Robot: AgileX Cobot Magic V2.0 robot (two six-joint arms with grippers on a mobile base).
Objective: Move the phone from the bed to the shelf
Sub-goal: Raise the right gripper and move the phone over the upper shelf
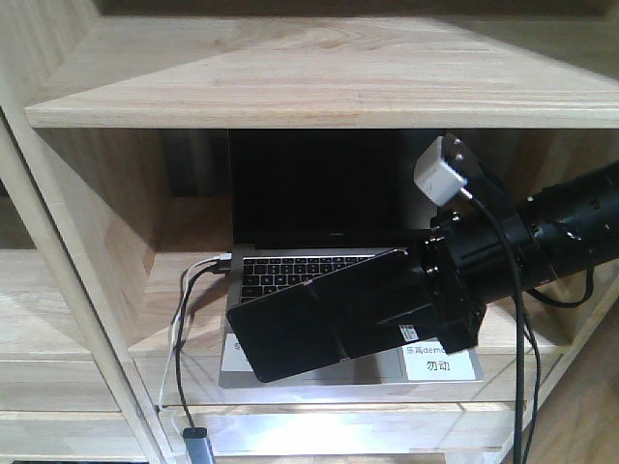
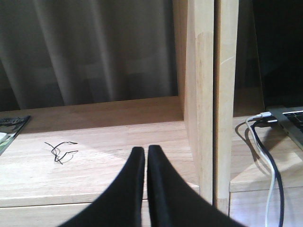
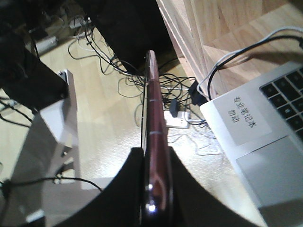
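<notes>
shelf [image 1: 309, 87] bay: laptop [image 1: 309, 193] fills it | cables [image 1: 180, 348] at left | left bay [image 2: 104, 142]: open plank

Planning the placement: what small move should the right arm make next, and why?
Probably ease the right gripper toward the bare shelf plank left of the laptop: it is shut on the phone, held in front of the laptop, resting on nothing.

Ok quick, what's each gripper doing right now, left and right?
Left gripper: closed, holding nothing.
Right gripper: closed on the phone.
</notes>
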